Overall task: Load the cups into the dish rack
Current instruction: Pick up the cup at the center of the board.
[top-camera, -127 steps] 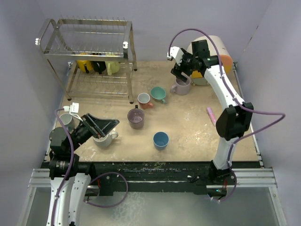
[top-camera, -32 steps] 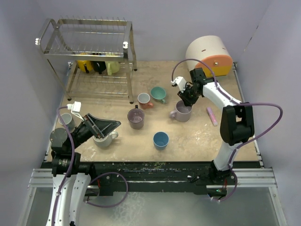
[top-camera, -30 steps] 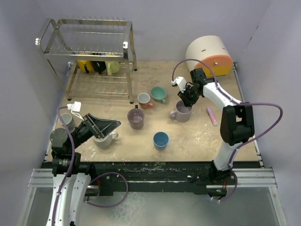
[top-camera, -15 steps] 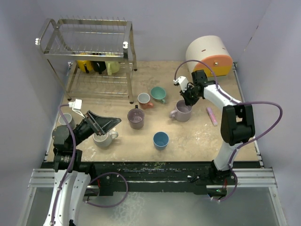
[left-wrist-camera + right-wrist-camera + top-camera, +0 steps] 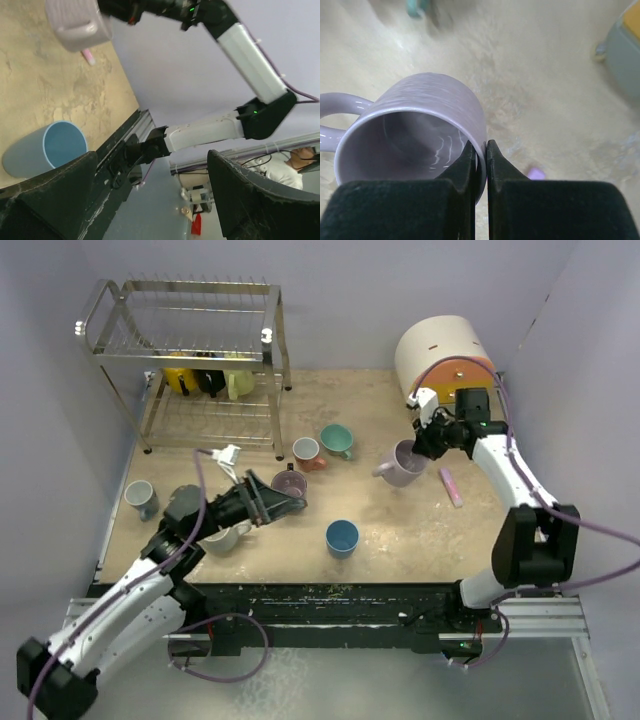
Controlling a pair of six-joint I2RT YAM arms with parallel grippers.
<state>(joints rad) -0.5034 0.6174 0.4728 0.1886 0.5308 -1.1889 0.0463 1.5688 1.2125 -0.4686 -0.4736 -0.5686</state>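
My right gripper [image 5: 480,156] is shut on the rim of a lavender cup [image 5: 430,105], one finger inside and one outside. In the top view that cup [image 5: 403,466] hangs tilted above the table under the right gripper [image 5: 424,446]. My left gripper [image 5: 283,506] is open and empty, beside a purple cup [image 5: 292,480] and past a white cup [image 5: 225,536]. Its wrist view shows a blue cup [image 5: 47,152] lying ahead. The dish rack [image 5: 185,350] stands at the back left with yellow [image 5: 180,378], black [image 5: 210,378] and pale green [image 5: 240,382] cups on its lower tier.
Loose on the table are a salmon cup [image 5: 306,452], a teal cup [image 5: 337,440], a blue cup [image 5: 341,537] and a grey cup [image 5: 140,498] at the left edge. A pink stick [image 5: 450,487] lies right of the lavender cup. A cream-and-orange box [image 5: 445,348] stands at the back right.
My right gripper closed on the lavender cup's rim, then lifted it and carried it slightly right. My left arm swung forward and right, from over the white cup to beside the purple cup.
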